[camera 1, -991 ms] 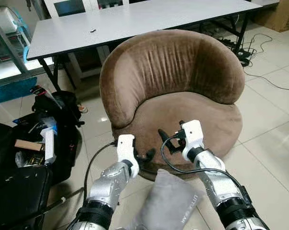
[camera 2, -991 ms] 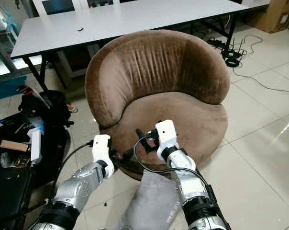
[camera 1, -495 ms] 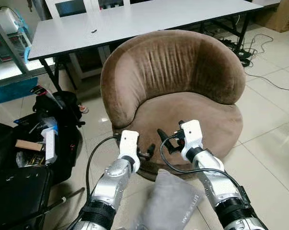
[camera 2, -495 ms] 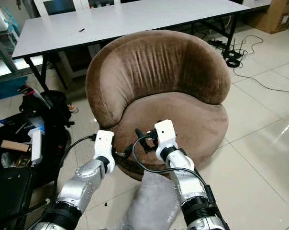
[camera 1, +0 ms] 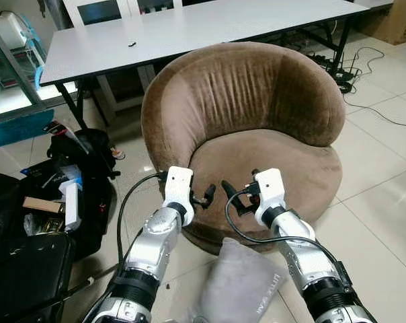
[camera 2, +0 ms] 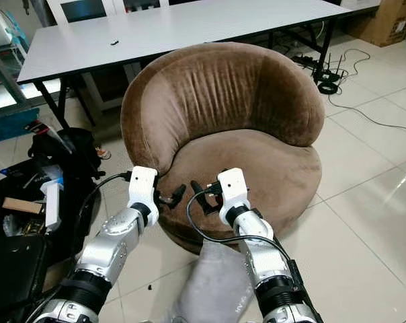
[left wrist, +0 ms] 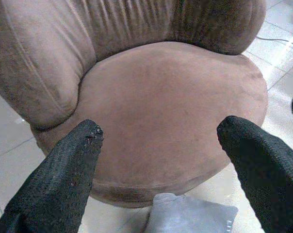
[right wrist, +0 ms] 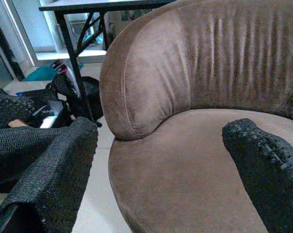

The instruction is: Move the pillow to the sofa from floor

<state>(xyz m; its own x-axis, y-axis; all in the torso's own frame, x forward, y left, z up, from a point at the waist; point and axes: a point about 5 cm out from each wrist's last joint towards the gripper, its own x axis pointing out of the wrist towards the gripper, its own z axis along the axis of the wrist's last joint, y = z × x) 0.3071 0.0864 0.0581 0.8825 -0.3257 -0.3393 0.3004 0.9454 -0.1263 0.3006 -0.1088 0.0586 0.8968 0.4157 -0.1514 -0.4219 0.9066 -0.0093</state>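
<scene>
The left gripper (camera 1: 204, 198) has risen and swung forward over the last second: it was a little lower, at the front of the round brown velvet armchair (camera 1: 257, 114), and now it hangs level with the front edge of the seat cushion, near the seat's left front corner. Its two black fingers (left wrist: 64, 174) are spread wide and hold nothing; the wrist view looks between them onto the bare seat. The right gripper (camera 1: 235, 198) has hardly moved. It hovers over the front edge of the seat, just beside the left one, its fingers (right wrist: 49, 170) likewise wide apart and empty.

The grey fabric pillow (camera 1: 240, 286) lies on the pale tiled floor (camera 1: 384, 202) against the foot of the armchair, below and between the two silver arms, with one corner showing under the seat's front edge in the left wrist view. Neither gripper touches it.

So the lift carries the left arm away from the pillow rather than toward it. As I judge it, the pickup has not yet begun, and both grippers would have to come down to the floor before anything can be grasped.
</scene>
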